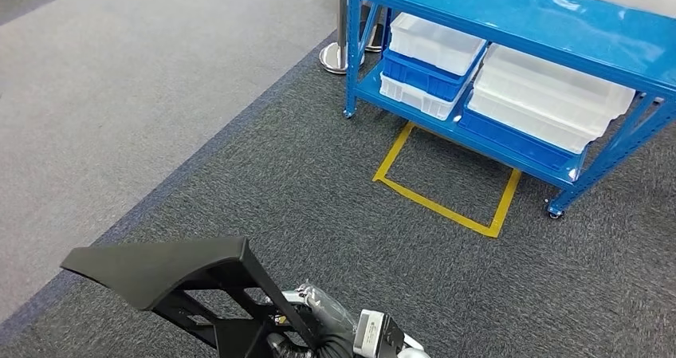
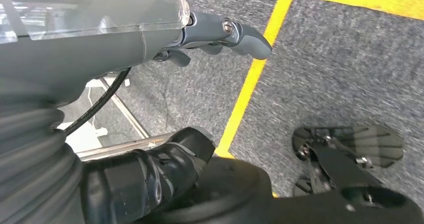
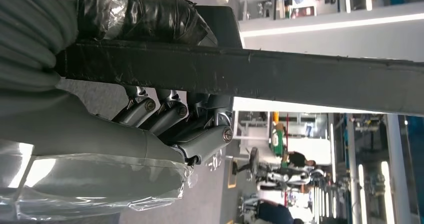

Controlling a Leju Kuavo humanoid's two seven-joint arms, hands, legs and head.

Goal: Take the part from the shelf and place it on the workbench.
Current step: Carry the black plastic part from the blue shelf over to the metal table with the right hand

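Observation:
The part (image 1: 159,266) is a black piece with a flat wing-like top and an angled frame beneath. It hangs low in the head view, over the dark carpet. My right hand (image 1: 309,314) grips its frame from below. In the right wrist view the fingers (image 3: 170,119) curl around the part's long black bar (image 3: 300,79). My left hand (image 2: 220,34) hangs over the floor with its fingers spread and holds nothing.
A blue shelf on wheels (image 1: 510,15) stands ahead on the right, with white and blue bins (image 1: 550,95) on its lower level. A yellow taped square (image 1: 446,182) marks the carpet before it. A metal post base (image 1: 335,55) stands beside it. A person (image 3: 300,159) sits far off.

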